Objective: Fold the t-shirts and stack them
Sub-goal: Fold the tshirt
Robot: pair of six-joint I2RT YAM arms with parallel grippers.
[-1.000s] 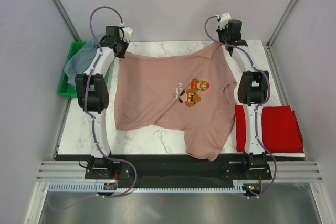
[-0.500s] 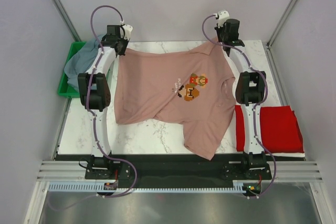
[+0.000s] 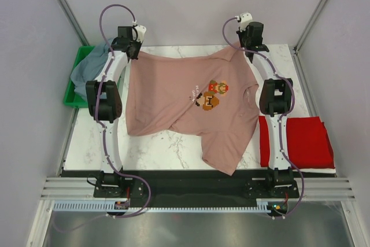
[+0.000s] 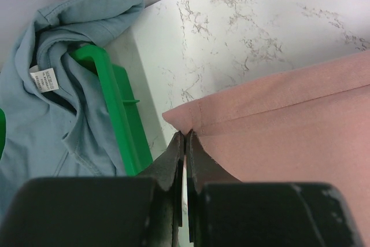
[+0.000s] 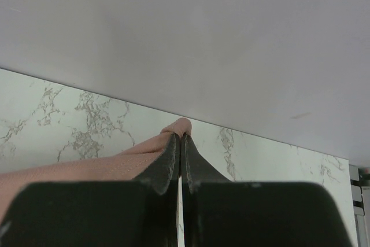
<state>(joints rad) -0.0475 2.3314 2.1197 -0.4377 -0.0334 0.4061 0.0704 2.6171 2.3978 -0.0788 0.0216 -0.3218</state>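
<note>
The dusty-pink t-shirt (image 3: pixel 173 96) with a pixel-art print (image 3: pixel 211 93) lies spread over the marble table, its lower part hanging towards the near edge. My left gripper (image 3: pixel 134 53) is shut on its far-left hem corner (image 4: pixel 185 121). My right gripper (image 3: pixel 243 50) is shut on its far-right hem corner (image 5: pixel 180 126). The hem is stretched between them along the far edge. The red t-shirt (image 3: pixel 303 140) lies folded at the right. The grey-blue t-shirt (image 3: pixel 87 65) is bunched in the green bin (image 3: pixel 74 93) and shows in the left wrist view (image 4: pixel 58 85).
The green plastic bin's rim (image 4: pixel 115 114) stands just left of my left gripper. The back wall (image 5: pixel 185 27) is close behind my right gripper. Bare marble (image 3: pixel 162 151) shows at the near left of the table.
Both grippers have pulled the pink shirt's hem slightly further towards the back of the table, and the shirt has slid back with them. In the last half second almost nothing has moved.
</note>
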